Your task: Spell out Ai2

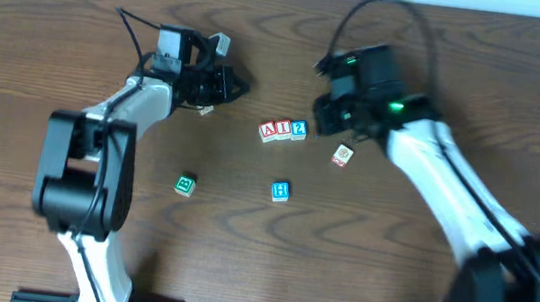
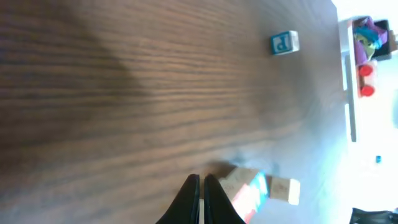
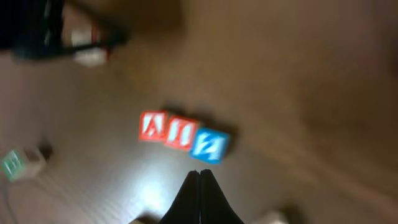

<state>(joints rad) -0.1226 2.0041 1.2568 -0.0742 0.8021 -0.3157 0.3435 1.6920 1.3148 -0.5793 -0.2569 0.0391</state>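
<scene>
We see a dark wood-grain table [image 1: 44, 7] from above, with two robot arms reaching in from the near edge. Near the middle three lettered cubes sit touching in a short row: a red A block [image 1: 272, 130], a red I block [image 1: 284, 130] and a blue 2 block [image 1: 298, 129], read from left to right. The row slants slightly, its right end a little farther from the robot. We judge the word spelled, with little left beyond clearing the arms away or perhaps squaring up the line. The left gripper [image 2: 202, 190] hangs to the left of the row and farther back, its fingers pressed together on nothing. The right gripper [image 3: 199, 186] hangs just right of the row and above it, its fingers likewise pinched together and empty. At least four spare cubes lie apart from the word, among them a tan block [image 1: 342, 156] near the row's right end, a blue block [image 1: 280, 191] nearer the robot, and a green block [image 1: 183, 184] off to the left. The wood between the row and these spares is bare, so we see room to withdraw. The table's far edge runs close behind both grippers, and the row's blue block is the nearest obstacle to the right arm.
</scene>
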